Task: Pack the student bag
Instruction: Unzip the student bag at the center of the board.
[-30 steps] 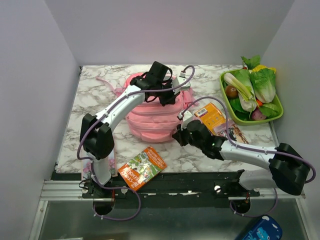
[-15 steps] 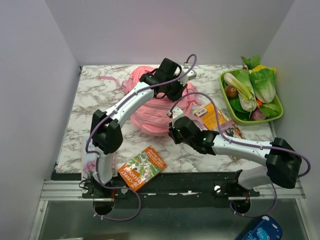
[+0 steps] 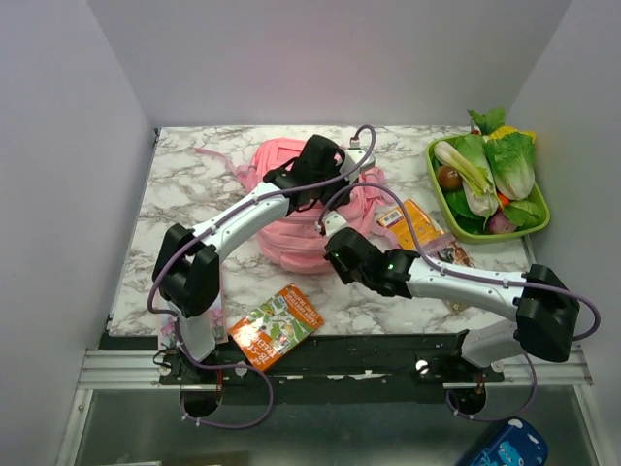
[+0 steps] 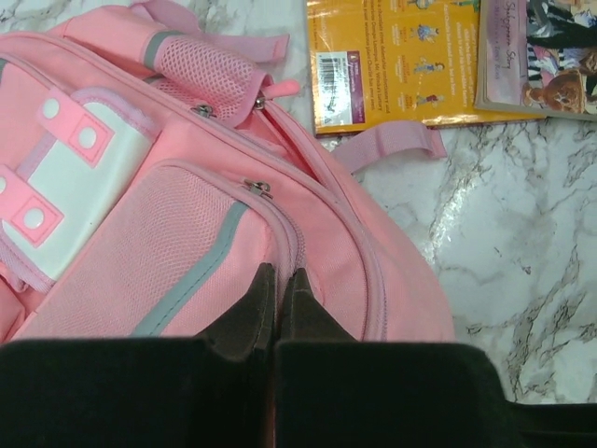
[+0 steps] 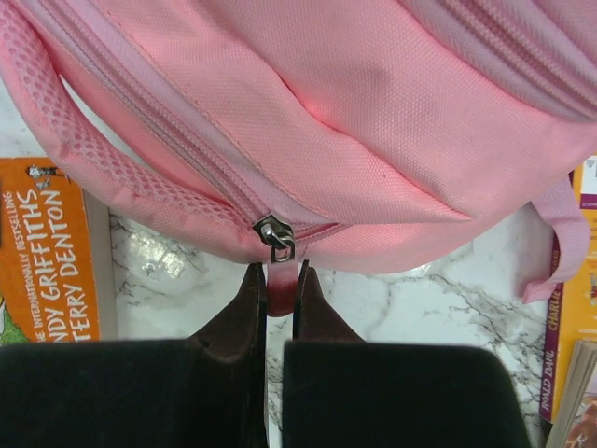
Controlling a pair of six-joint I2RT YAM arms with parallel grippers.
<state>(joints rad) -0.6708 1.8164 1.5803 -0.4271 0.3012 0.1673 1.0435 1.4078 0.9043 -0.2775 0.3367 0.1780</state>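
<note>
The student bag (image 3: 291, 243), pink with grey-green trim and a white flap patch, lies mid-table. In the left wrist view my left gripper (image 4: 278, 275) is shut, pinching the student bag (image 4: 187, 233) fabric beside a zip seam on the front pocket. It sits over the bag's top in the overhead view, left gripper (image 3: 320, 175). My right gripper (image 5: 278, 273) is shut on the pink zip pull (image 5: 280, 287) that hangs from the metal slider (image 5: 277, 236) at the bag's near edge. From above, the right gripper (image 3: 335, 254) is at the bag's front right.
An orange book (image 3: 277, 325) lies at the near edge. A yellow book (image 3: 408, 225) and another book (image 4: 541, 56) lie right of the bag. A green tray (image 3: 537, 225) of vegetables stands at the far right. Pink straps (image 3: 209, 155) trail off to the back left.
The right gripper has stayed at the bag's near edge with the zip pull. The left gripper shifted right, then back and nearer, and the bag shifted a little with it.
</note>
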